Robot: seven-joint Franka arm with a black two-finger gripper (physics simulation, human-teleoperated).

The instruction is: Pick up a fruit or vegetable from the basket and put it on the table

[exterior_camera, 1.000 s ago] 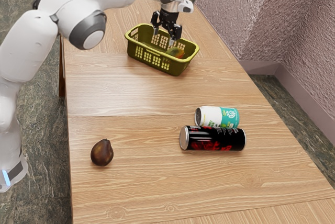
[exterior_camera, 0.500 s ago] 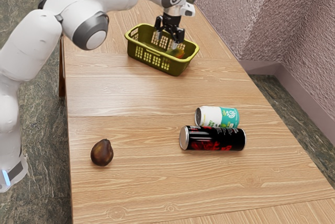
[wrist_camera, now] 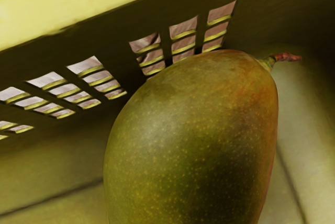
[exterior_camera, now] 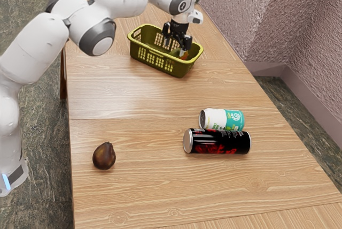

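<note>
A dark fruit [exterior_camera: 104, 156] lies at the exterior view's left edge of the table [exterior_camera: 123, 98], while a green basket [exterior_camera: 158, 65] sits toward the far end. The tool [exterior_camera: 175, 48] reaches down into it, fingers spread wide with nothing gripped, above a mango [wrist_camera: 193, 140]. Green with an orange-red flush, the mango rests inside near a slotted side wall, toward the basket's end at the exterior view's right. Farther right, a black can [exterior_camera: 218, 142] lies on its side, just beside a white-and-teal can [exterior_camera: 222, 119], also lying down.
</note>
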